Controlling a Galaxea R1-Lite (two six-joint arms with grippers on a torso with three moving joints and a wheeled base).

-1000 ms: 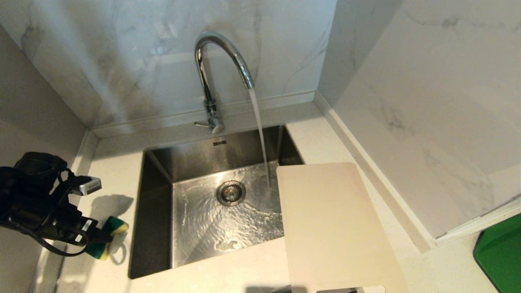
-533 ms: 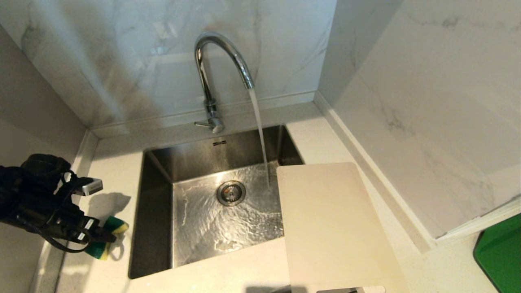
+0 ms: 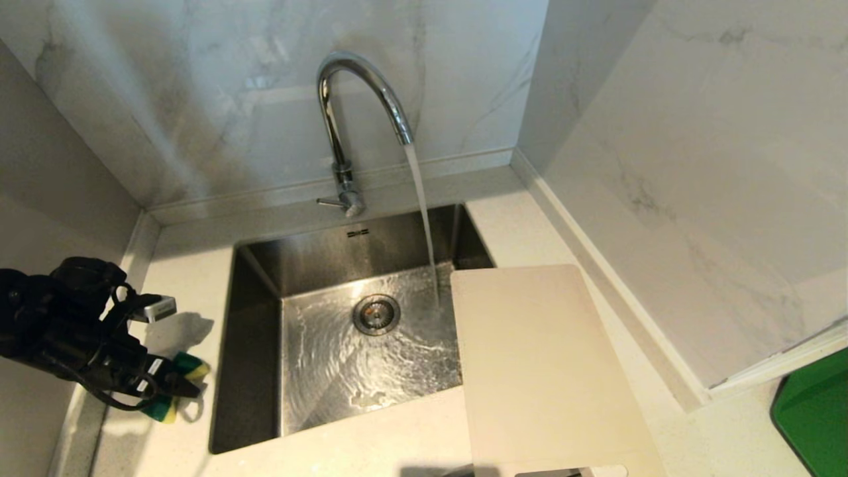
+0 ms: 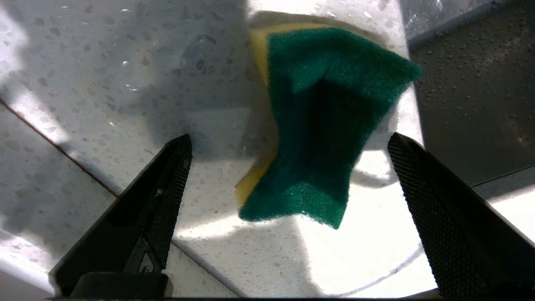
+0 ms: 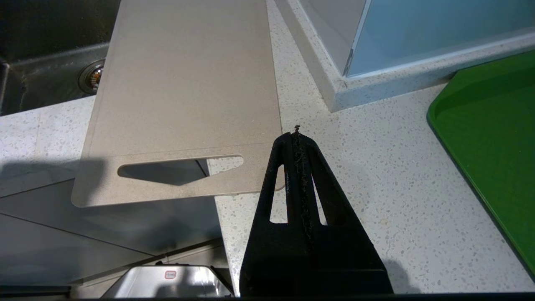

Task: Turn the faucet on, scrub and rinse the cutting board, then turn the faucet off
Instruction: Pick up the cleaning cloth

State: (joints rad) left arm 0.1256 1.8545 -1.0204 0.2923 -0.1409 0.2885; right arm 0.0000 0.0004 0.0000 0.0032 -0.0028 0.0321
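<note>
Cutting board (image 3: 543, 371) sits on the counter (image 3: 397, 437) right of the sink (image 3: 252, 265), its far corner hanging over the basin and the slotted handle end sticking off the counter's front edge. Looks thin, light and fairly stiff to me, and I'd guess slick once wet, so that overhanging handle end (image 5: 179, 171) seems the sensible place to pinch it. Faucet (image 3: 358, 99) is running, with the stream landing in the basin just beside the board's corner, not on it.

Left gripper (image 4: 288, 179) hangs over the green-and-yellow sponge (image 4: 322, 121) on the counter left of the sink, jaws spread wide with the sponge between them, nothing gripped. Sponge is soft and will squash, so a grab across the middle should do. Right gripper (image 5: 297, 138) is clamped shut on nothing, parked by the board's handle end.

Head view cuts off the handle slot and shows only a corner of the green tray (image 3: 815, 417). The left arm also covers part of the sponge.
</note>
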